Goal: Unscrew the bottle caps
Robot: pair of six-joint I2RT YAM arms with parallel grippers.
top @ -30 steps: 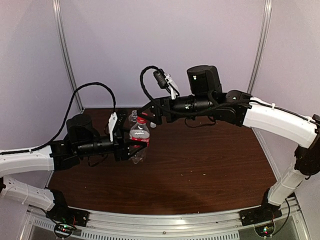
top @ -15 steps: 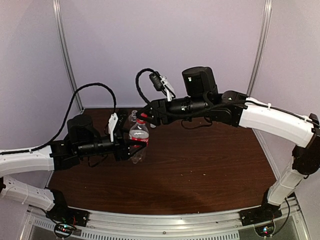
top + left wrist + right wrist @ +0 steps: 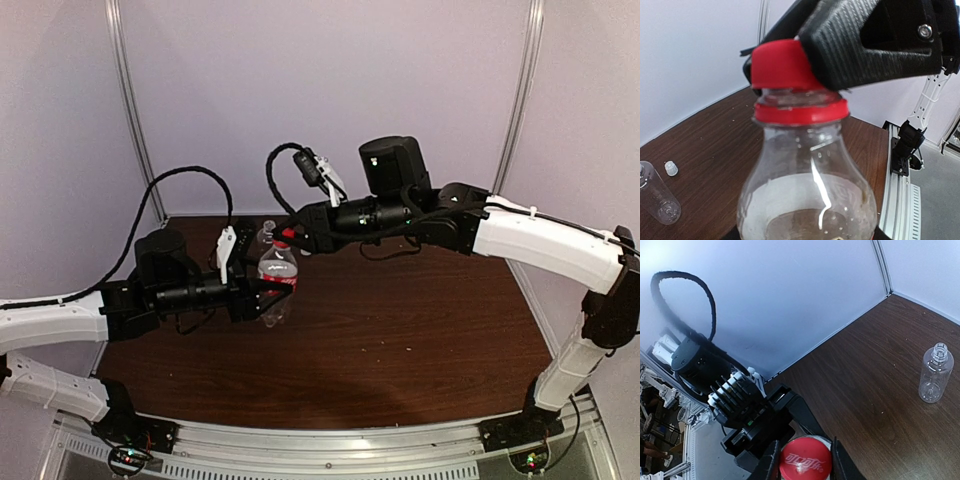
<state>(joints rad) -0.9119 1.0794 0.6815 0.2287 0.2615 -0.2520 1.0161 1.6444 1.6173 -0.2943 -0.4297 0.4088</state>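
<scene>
The red cap point(image 3: 780, 65) sits on the neck of the red-label bottle point(image 3: 807, 190), just above the bottle's red neck ring point(image 3: 800, 111). The right gripper point(image 3: 803, 460) is clamped on this cap: in the right wrist view its two black fingertips press the cap's sides, with the printed top showing between them. In the left wrist view one ribbed black finger point(image 3: 865, 45) lies against the cap's right side and hides that part of it, while the other shows only as a dark edge behind the cap's left side.

The bottle is held upright in the air above the dark wooden table point(image 3: 420, 340), near the middle of the top view. The left gripper point(image 3: 262, 292) reaches in from the left and is closed around the bottle's body at label height. The bottle's base is well clear of the table.

Behind the held bottle, towards the back wall, the plain bottle point(image 3: 936, 374) stands upright on the table, well apart from the grippers, its threaded neck open. In the top view the right arm's wrist crosses just beside it, so only its upper part shows there. The white cap point(image 3: 671, 168) lies on the table just beside the plain bottle, not touching it.

From the right wrist camera, the left arm's black wrist body point(image 3: 747, 405) is to the upper left of the cap, and a black cable loop point(image 3: 685, 305) arches over it against the pale wall panels point(image 3: 330, 80).
</scene>
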